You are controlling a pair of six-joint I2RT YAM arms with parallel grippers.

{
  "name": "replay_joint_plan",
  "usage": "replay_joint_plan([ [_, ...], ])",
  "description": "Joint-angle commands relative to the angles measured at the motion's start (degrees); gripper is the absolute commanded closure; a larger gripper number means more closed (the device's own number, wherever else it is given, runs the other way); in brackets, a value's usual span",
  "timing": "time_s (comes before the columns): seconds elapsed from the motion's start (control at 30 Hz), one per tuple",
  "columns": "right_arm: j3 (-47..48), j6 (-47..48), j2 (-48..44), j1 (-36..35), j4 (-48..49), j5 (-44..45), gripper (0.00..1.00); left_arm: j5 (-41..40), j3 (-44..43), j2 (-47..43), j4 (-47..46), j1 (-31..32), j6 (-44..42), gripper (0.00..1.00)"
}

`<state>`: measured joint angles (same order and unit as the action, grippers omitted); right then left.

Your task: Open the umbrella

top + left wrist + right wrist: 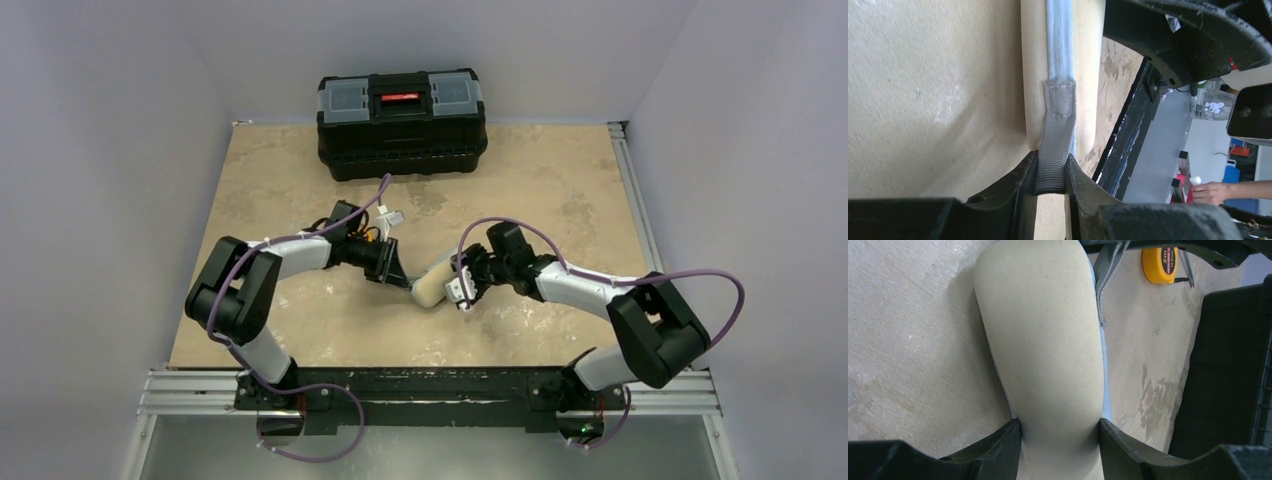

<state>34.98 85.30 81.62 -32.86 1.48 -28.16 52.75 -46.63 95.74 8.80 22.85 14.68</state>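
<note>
Two arms: both reach in toward the middle of the table [290, 170] and meet at the same object.
Umbrella: the umbrella [432, 283] is folded up inside its cream-beige sleeve [1048, 340]. It is held just above the table about mid-way across, at a diagonal in the top view, with a gripper at each side.
Left gripper: the left gripper [1050, 167] is pinched tight on the grey strap [1057, 135]. The webbing is held by its edges between the two black fingers, with a small gap.
Strap: woven grey webbing stitched onto the sleeve, running from the stitching straight into the left fingers. A pale lavender strip carries on along the sleeve past the stitches.
Right gripper: the right gripper [1059, 427] is clamped around the fat body of the sleeve, one finger on each side, both pressing into the fabric. A thin lavender edge peeks out along the sides.
Toolbox: a black toolbox [402, 125] with a red latch sits at the far edge of the table, lid down, well apart from the umbrella.
Tape measure: a little yellow tape measure [1160, 262] shows at the top of the right wrist view, on the table past the far end of the sleeve.
Table surface: beige and mottled, with some darker stains.
</note>
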Motion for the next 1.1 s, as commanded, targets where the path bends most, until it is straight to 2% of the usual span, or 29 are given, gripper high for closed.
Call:
replay_joint_plan([
  [0.0, 4.6, -11.7, 3.8, 0.9, -6.3, 9.3, 0.91, 4.1, 4.3, -2.4, -1.3, -0.2, 6.8, 1.00],
  [0.1, 8.2, -16.5, 5.3, 0.9, -10.8, 11.1, 0.97, 5.3, 6.5, -2.9, -6.3, -0.2, 10.6, 1.00],
  [0.2, 12.0, -22.5, 6.7, 0.9, -14.8, 12.7, 1.00, 5.5, 5.2, -1.0, -7.3, -0.2, 12.6, 1.00],
  [0.37, 18.6, -33.6, 10.5, 0.9, -22.4, 14.2, 1.00, 3.7, 2.8, 3.8, -15.4, -0.7, 19.6, 1.00],
  [0.43, 20.4, -35.8, 11.2, 0.9, -26.3, 12.4, 1.00, 3.2, 0.8, 5.8, -18.0, -0.8, 21.3, 1.00],
  [0.53, 21.1, -37.0, 10.2, 0.9, -28.2, 7.4, 0.94, 3.8, -0.9, 6.3, -20.1, -1.8, 21.0, 0.99],
  [0.6, 20.3, -35.8, 9.0, 1.0, -27.4, 6.2, 0.94, 2.9, 0.9, 2.1, -20.8, -4.0, 17.3, 0.91],
  [0.63, 19.7, -35.3, 8.4, 1.0, -26.5, 5.8, 0.94, 2.5, 1.7, -0.3, -20.3, -5.2, 13.9, 0.83],
  [0.7, 18.9, -31.2, 7.7, 1.6, -26.3, 4.0, 0.96, 0.3, 2.4, -5.5, -14.2, -8.0, 4.4, 0.70],
  [0.8, 18.0, -25.0, 7.8, 2.3, -26.4, 2.4, 0.95, -1.7, 3.3, -13.3, -4.3, -8.9, -11.2, 0.59],
  [0.83, 17.9, -23.6, 7.9, 2.5, -26.3, 2.1, 0.95, 0.7, 5.6, -15.7, -8.9, -9.3, -11.1, 0.54],
  [0.9, 18.5, -19.9, 9.0, 3.3, -27.9, 0.8, 0.95, 2.0, 7.2, -19.8, -11.1, -7.1, -17.3, 0.50],
  [1.07, 24.0, -16.1, 13.8, 5.3, -36.7, -1.1, 0.94, -4.3, 11.9, -26.5, -14.0, 0.0, -27.5, 0.50],
])
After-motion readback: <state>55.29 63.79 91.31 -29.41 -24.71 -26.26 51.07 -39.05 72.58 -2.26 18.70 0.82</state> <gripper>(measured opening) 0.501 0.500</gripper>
